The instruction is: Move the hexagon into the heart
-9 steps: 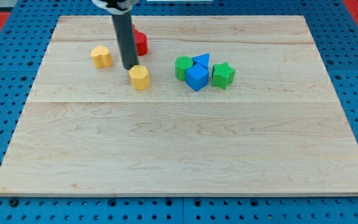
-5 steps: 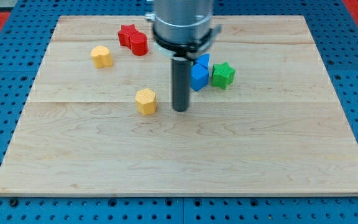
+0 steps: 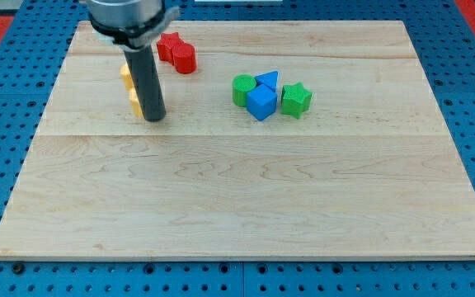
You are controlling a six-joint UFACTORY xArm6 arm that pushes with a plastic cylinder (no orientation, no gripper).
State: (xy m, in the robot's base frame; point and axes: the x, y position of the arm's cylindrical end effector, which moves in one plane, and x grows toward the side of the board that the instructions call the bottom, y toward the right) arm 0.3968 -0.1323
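Note:
The yellow hexagon (image 3: 135,104) lies at the board's upper left, mostly hidden behind my rod. The yellow heart (image 3: 125,74) sits just above it, also partly hidden; the two look close or touching, I cannot tell which. My tip (image 3: 155,119) rests on the board right against the hexagon's lower right side.
A red star (image 3: 167,43) and a red rounded block (image 3: 185,58) lie at the top, right of the rod. A green cylinder (image 3: 242,89), blue triangle (image 3: 268,79), blue cube (image 3: 261,103) and green star (image 3: 296,99) cluster at the centre right.
My tip swept from the hexagon's right to the upper left. The hexagon slid up and left with it, ending just below the heart.

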